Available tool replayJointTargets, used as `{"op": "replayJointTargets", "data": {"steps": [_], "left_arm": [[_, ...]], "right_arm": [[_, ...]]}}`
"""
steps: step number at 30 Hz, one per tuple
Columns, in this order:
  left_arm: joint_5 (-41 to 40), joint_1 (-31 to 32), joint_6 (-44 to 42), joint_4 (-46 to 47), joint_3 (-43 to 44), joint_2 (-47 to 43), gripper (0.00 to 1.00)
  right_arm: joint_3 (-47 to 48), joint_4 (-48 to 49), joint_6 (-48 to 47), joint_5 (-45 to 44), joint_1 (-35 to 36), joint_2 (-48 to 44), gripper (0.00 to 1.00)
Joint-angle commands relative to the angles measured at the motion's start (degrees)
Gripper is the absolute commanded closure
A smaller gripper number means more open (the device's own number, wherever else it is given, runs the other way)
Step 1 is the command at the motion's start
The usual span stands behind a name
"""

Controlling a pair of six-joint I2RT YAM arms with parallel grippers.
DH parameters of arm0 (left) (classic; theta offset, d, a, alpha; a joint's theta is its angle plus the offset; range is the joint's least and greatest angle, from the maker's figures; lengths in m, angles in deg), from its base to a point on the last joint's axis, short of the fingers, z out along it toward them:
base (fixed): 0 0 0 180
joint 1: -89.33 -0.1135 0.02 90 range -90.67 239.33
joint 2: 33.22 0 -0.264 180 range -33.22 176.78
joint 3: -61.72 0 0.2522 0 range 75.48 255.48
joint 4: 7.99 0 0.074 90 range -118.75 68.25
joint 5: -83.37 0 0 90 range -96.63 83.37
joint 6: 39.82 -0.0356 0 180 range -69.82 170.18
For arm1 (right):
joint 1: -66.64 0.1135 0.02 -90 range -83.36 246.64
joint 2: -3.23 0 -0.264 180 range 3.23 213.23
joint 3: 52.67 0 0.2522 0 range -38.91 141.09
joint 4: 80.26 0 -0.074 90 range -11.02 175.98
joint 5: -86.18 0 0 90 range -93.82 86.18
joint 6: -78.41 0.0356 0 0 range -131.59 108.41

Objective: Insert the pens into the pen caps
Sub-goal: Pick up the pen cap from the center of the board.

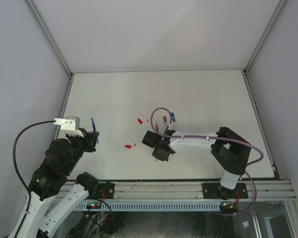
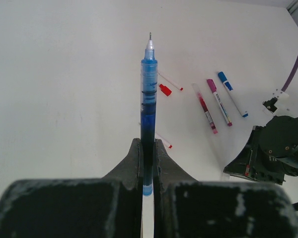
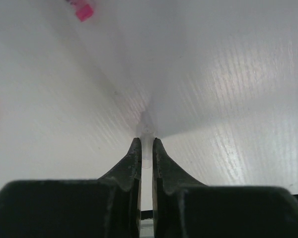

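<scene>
Across the white table (image 1: 198, 99), the capping looks unfinished. At lower left, the left hand (image 1: 93, 137) grips an uncapped blue pen (image 2: 149, 99). At centre, the right hand (image 1: 159, 151) is closed on a small pale piece (image 3: 147, 144), possibly a cap. Other pens (image 2: 218, 101) and a red cap (image 2: 165, 89) lie loose. No writing is readable.

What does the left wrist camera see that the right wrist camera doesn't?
Only the left wrist view: the left end effector shut on a blue pen with its tip bare, three pens lying side by side, and the right arm. Only the right wrist view: the right end effector shut on a pale bit, too blurred to name, and a pink cap. Both: a shut end effector over the white table.
</scene>
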Motion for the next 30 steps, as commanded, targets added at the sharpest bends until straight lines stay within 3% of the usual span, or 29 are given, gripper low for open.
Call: {"op": "replayJointTargets", "data": {"steps": [1,7,11,30], "left_arm": [[0.6,-0.3,-1.2,2.4,-1.4,-0.3,0.99],[1.1,-0.4,-1.2,2.5,-1.5,-0.1,1.00],[1.0,-0.3,-1.2,2.5,-1.4,-0.3,0.99],[0.7,-0.3,-1.2,2.5,-1.5,-0.5,1.00]], "right_arm": [[0.8,2.5,-20.1,-2.4,-0.1,-4.2,1.00],[0.3,4.6,-36.6,0.9,-0.2,-6.4,1.00],[0.2,5.9,-44.4,7.7,-1.8,-5.3,1.00],[0.2,5.6,-52.7,14.7,-4.1,1.7,1.00]]}}
